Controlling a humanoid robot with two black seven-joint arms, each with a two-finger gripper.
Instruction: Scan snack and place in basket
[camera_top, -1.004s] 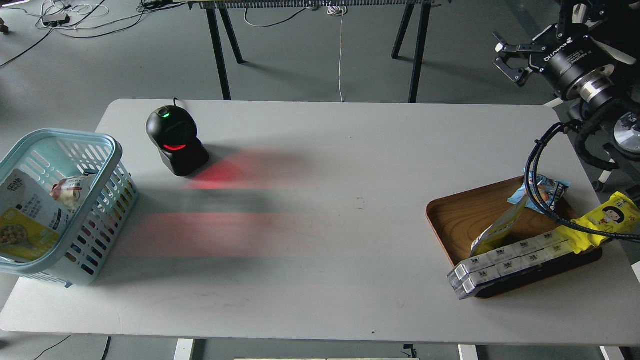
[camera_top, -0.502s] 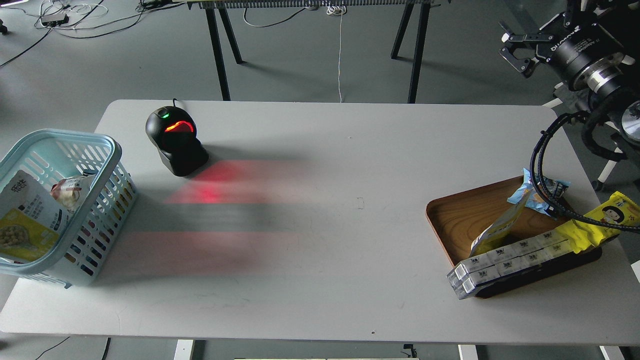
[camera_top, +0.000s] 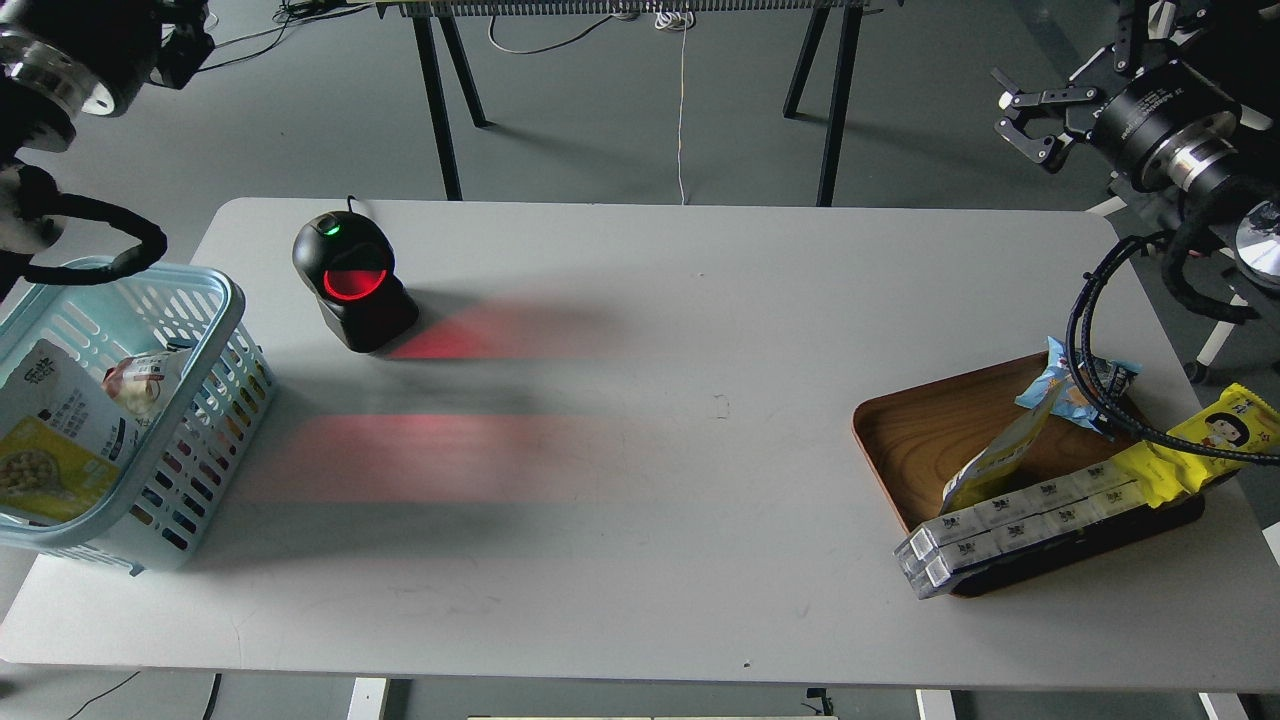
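The snack (camera_top: 52, 440), a flat pouch with a white top and a yellow bottom picturing beans, lies inside the light blue basket (camera_top: 226, 300) at the table's left edge. My left arm comes in at the top left above the basket. Its gripper (camera_top: 186, 42) is dark and cut by the frame edge, so its fingers cannot be told apart. My right gripper (camera_top: 1012, 120) is open and empty, high beyond the table's far right corner, away from the snack.
A black scanner (camera_top: 350, 282) with a red window stands back left and casts red light on the table. A small packet (camera_top: 142, 384) also lies in the basket. A wooden tray (camera_top: 925, 430) at right holds a leaning pouch (camera_top: 992, 462), blue packet (camera_top: 1076, 384), yellow wrapper (camera_top: 1205, 445) and white boxes (camera_top: 1030, 520).
My left arm has come into view at the top left. The right gripper stayed about where it was. The snack stayed in the same place in the basket.
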